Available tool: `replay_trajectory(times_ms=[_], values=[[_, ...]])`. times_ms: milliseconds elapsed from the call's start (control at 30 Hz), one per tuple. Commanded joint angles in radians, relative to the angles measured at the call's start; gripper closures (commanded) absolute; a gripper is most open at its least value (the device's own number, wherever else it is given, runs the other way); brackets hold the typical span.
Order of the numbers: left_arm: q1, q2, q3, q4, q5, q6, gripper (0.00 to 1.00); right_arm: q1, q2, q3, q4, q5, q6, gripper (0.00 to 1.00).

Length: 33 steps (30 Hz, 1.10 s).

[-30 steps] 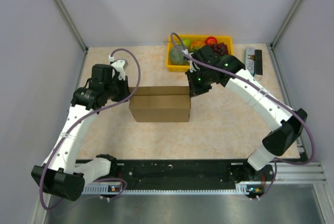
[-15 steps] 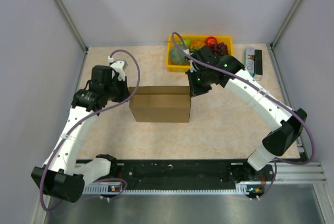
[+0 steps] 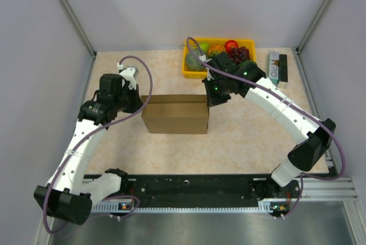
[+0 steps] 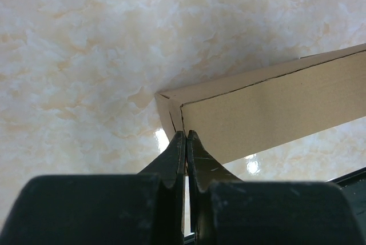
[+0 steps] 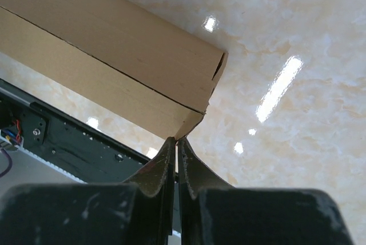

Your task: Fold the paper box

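Lying at the middle of the tabletop (image 3: 246, 136): 1 brown paper box (image 3: 175, 113), long side toward the arms; left claw (image 4: 186, 139) closed, tips together against its left end corner; right claw (image 5: 176, 142) closed, tips together at its right end flap; whether either pinches cardboard cannot be told.

bright, even light from above in the top view, with only soft, short shadows on the table (image 3: 246, 136) beside the paper box (image 3: 175, 113) and under the arms; that view is sharp all over. in both wrist views the glossy table throws white glare, a long streak and small spots on the right, fainter glints on the left. the left gripper (image 4: 184, 136) and right gripper (image 5: 176, 141) sit close to the lens, dark and slightly soft, while the cardboard edges are crisp
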Motion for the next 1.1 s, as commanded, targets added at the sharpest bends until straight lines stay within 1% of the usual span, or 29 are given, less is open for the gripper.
replay_trajectory(times_ms=[0, 33, 100, 267, 600, 767, 900, 933, 1033, 1067], values=[[-0.004, -0.006, -0.023, -0.006, 0.060, -0.040, 1.00, 0.014, -0.018, -0.029, 0.045, 0.017, -0.001, 1.00], [-0.004, -0.008, -0.021, 0.003, 0.086, -0.061, 1.00, 0.014, -0.016, -0.027, 0.048, 0.017, -0.001, 1.00], [-0.007, -0.002, -0.018, 0.011, 0.094, -0.073, 1.00, 0.014, -0.016, -0.027, 0.050, 0.017, 0.001, 1.00], [-0.012, -0.009, -0.038, -0.011, 0.012, -0.046, 1.00, 0.014, -0.024, -0.027, 0.050, 0.015, -0.002, 1.00], [-0.012, -0.036, -0.093, -0.005, -0.021, -0.056, 1.00, 0.015, -0.022, -0.035, 0.058, 0.017, -0.002, 1.00], [-0.012, -0.054, -0.121, 0.009, -0.013, -0.053, 1.00, 0.015, -0.025, -0.041, 0.059, 0.014, -0.004, 1.00], [-0.012, -0.063, -0.113, 0.011, -0.013, -0.043, 0.78, 0.014, -0.027, -0.041, 0.062, 0.009, -0.005, 1.00], [-0.012, -0.066, -0.109, 0.009, -0.013, -0.037, 0.76, 0.014, -0.027, -0.041, 0.064, 0.007, -0.005, 1.00], [-0.012, -0.066, -0.096, 0.008, -0.019, -0.027, 0.75, 0.014, -0.030, -0.039, 0.065, 0.001, -0.005, 1.00], [-0.012, -0.063, -0.093, 0.003, -0.018, -0.026, 0.77, 0.015, -0.030, -0.039, 0.067, 0.000, -0.004, 1.00]])
